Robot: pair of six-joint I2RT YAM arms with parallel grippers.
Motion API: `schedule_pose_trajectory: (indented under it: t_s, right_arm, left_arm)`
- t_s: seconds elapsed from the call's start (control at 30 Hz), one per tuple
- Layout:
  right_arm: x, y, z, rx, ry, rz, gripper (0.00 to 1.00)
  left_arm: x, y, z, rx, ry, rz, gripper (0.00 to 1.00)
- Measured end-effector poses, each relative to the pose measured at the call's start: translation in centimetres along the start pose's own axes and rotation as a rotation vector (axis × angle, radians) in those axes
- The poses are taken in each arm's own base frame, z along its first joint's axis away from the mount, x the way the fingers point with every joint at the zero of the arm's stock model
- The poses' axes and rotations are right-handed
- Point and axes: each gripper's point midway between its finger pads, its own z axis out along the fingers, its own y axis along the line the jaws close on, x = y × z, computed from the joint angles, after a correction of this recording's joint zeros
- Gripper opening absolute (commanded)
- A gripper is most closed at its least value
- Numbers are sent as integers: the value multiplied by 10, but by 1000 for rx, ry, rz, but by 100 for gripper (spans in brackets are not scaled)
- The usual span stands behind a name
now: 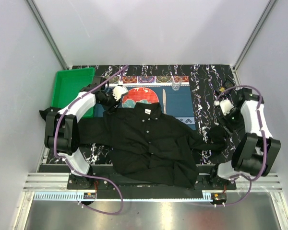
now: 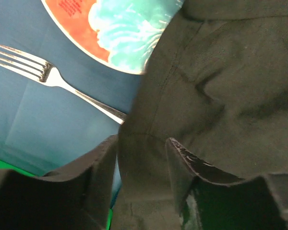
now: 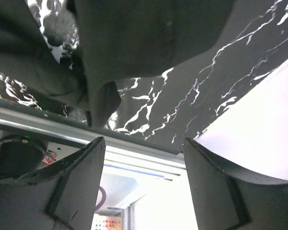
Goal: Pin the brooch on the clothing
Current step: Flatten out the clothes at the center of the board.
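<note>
I've got the left claw [image 2: 141,141] open over the shirt [image 2: 221,96] near the plate, right claw [image 3: 143,141] wide open

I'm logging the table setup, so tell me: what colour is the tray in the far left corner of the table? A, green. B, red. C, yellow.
A: the tray is bright green, and it sits just left of the blue placemat.
</note>
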Motion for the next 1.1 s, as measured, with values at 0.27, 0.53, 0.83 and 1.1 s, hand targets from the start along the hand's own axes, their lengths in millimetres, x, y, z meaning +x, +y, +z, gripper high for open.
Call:
schedule_pose_trajectory:
  t_s: [0.27, 0.53, 0.83, 1.1]
  right_arm:
    - [-31, -51, -4, -130, -100, 215, 81]
    - [-75, -69, 16, -259, -114, 294, 98]
    - [-80, -38, 53, -327, 60, 331, 91]
    - [-79, -16, 85, -359, 186, 339, 67]
  left_arm:
    - [-5, -3, -3, -2, -12, -17, 82]
    - [-37, -3, -44, -66, -115, 37, 87]
    - [-53, -14, -57, -41, -176, 22, 87]
    - [-54, -18, -57, -24, -181, -12, 87]
